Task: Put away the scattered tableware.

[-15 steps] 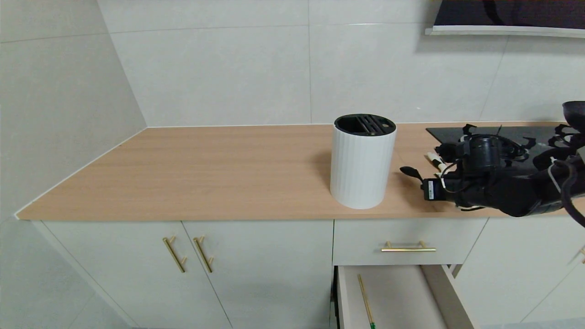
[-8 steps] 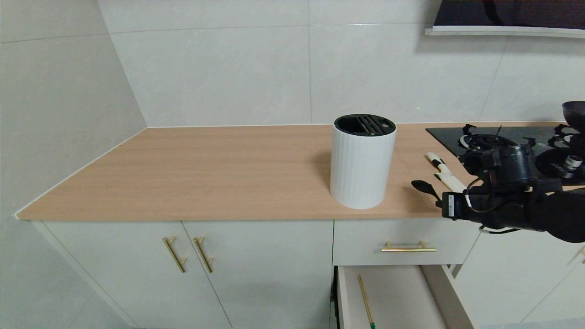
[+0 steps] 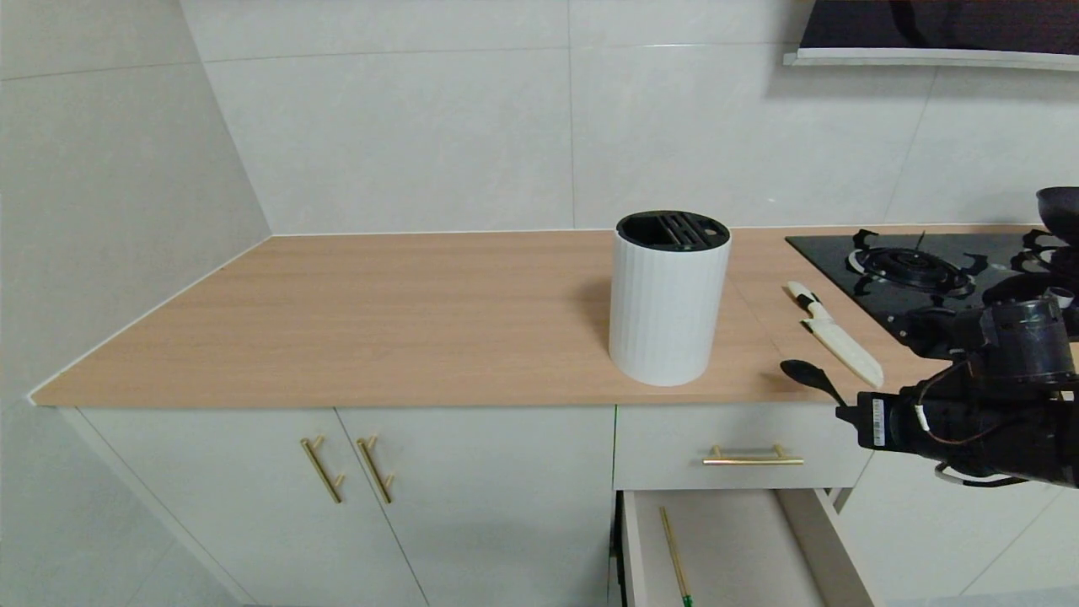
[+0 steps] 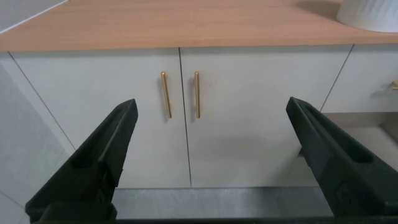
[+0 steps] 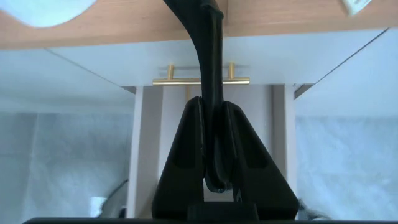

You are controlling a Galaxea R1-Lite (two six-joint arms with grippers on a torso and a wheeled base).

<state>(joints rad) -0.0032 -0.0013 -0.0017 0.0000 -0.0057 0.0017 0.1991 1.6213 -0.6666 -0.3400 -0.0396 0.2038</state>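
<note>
Right gripper (image 3: 850, 413) is clamping the handle of a black long-handled spoon (image 3: 807, 377) at the front edge of the light wooden countertop (image 3: 421, 320), above an open white drawer (image 3: 811, 531). White-bladed knife (image 3: 834, 333) is lying on the countertop near a white ribbed cylindrical holder (image 3: 668, 312). Left gripper (image 4: 211, 109) is standing wide open

From where the head looks, the right arm sits low at about 4 o'clock. Its forearm is roughly level, and the right gripper (image 3: 847, 413) points toward 9 o'clock. Its fingers are pressed together on the handle of a black spoon (image 3: 805, 373), whose bowl sticks out toward 10 o'clock. The left gripper (image 4: 211, 109) faces level ahead, its two fingers (image 4: 99, 162) spread wide apart.
</note>
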